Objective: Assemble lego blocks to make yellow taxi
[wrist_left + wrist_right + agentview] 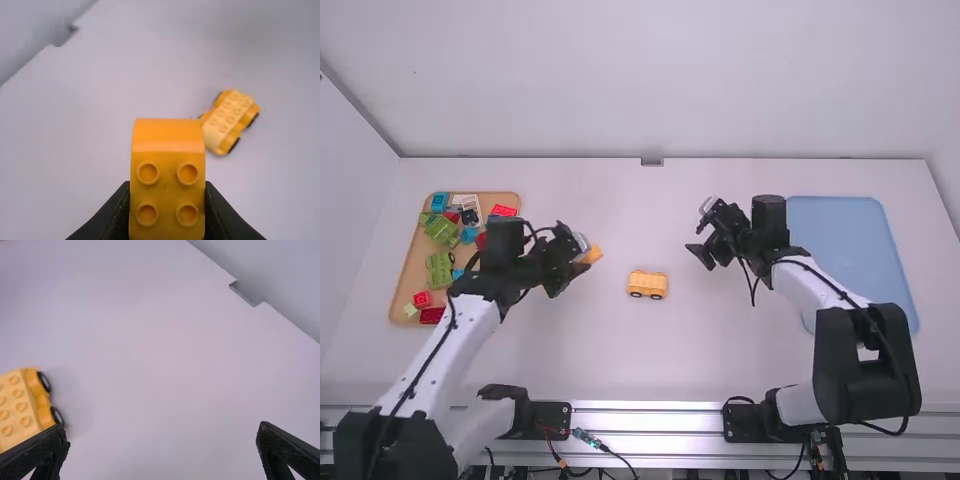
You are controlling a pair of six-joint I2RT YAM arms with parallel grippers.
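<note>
One yellow wheeled base point(647, 285) lay on the desk point(650, 365), long axis approx. L–R. L pincer point(167, 192), clamped on an orange brick point(168, 172), had the base rightward, slightly nearer cam.; R pincer point(162, 434), spread open, hung opp., similarly close.
</note>
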